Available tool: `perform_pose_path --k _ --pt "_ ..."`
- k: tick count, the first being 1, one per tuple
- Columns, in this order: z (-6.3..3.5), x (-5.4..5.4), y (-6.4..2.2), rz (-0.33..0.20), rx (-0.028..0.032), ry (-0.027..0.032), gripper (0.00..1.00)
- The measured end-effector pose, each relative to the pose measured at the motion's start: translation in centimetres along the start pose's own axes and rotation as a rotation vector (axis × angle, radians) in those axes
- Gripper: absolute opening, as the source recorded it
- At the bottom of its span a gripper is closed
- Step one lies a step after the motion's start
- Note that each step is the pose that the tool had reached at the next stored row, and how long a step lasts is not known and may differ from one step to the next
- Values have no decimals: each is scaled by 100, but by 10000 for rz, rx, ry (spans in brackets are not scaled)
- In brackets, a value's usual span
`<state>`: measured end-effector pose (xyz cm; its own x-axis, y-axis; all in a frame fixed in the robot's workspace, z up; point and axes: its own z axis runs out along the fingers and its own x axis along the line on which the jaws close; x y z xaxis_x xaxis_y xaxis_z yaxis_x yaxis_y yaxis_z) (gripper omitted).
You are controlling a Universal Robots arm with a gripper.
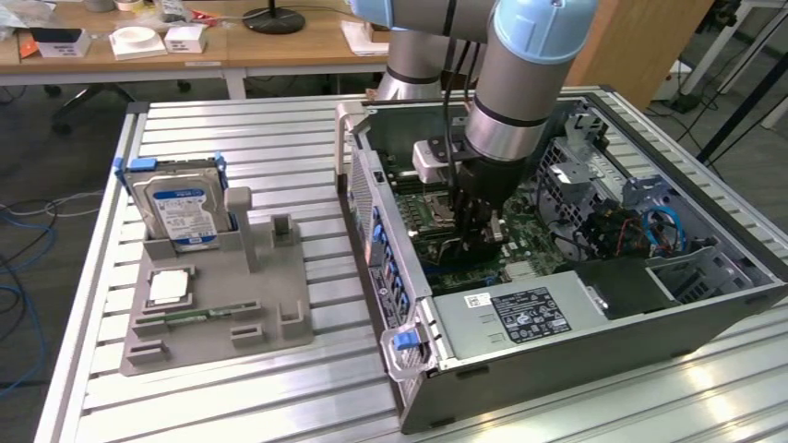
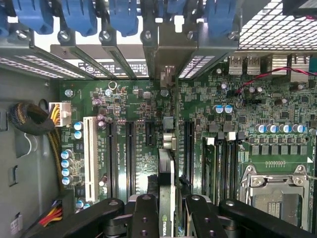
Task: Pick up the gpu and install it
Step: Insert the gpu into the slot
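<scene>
My gripper [image 1: 481, 231] reaches down inside the open computer case [image 1: 382, 277], low over the green motherboard [image 2: 129, 99]. It is shut on the gpu [image 2: 166, 171], which the wrist view shows edge-on between the two black fingers [image 2: 144, 215]. The card stands upright among the long black expansion slots [image 2: 130, 153]. Its silver end bracket [image 2: 168, 54] reaches the row of rear slot openings with blue clips. I cannot tell whether its edge sits in a slot. In the exterior view the gpu [image 1: 459, 251] shows as a dark piece under the fingers.
A grey holder tray [image 1: 221, 323] on the slatted table at the exterior view's left carries a hard drive [image 1: 181, 205], a square chip [image 1: 169, 286] and a memory stick [image 1: 203, 315]. The power supply [image 1: 518, 314] and drive cage [image 1: 591, 175] stand close around the arm.
</scene>
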<state>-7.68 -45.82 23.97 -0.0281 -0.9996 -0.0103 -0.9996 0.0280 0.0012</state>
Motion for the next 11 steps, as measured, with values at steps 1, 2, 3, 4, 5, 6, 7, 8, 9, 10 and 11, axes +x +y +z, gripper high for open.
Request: perform_pose_path --k 1,2,3,4,5,6,7,8,9,10,11 --pt "0 0 0 1 1 0 26" --pt "0 0 0 1 1 0 26" --pt "0 0 0 0 0 -1 26" --pt "0 0 0 0 1 -1 26" --pt "0 0 0 1 1 -1 26" --pt "0 0 0 0 1 -2 26" --pt "14 -4 0 2 14 -41 26" --pt "11 -3 0 3 10 -26 27" --pt "6 -2 0 2 6 -13 33" --pt "1 0 1 2 2 -3 33" --pt "1 0 0 0 1 -2 39"
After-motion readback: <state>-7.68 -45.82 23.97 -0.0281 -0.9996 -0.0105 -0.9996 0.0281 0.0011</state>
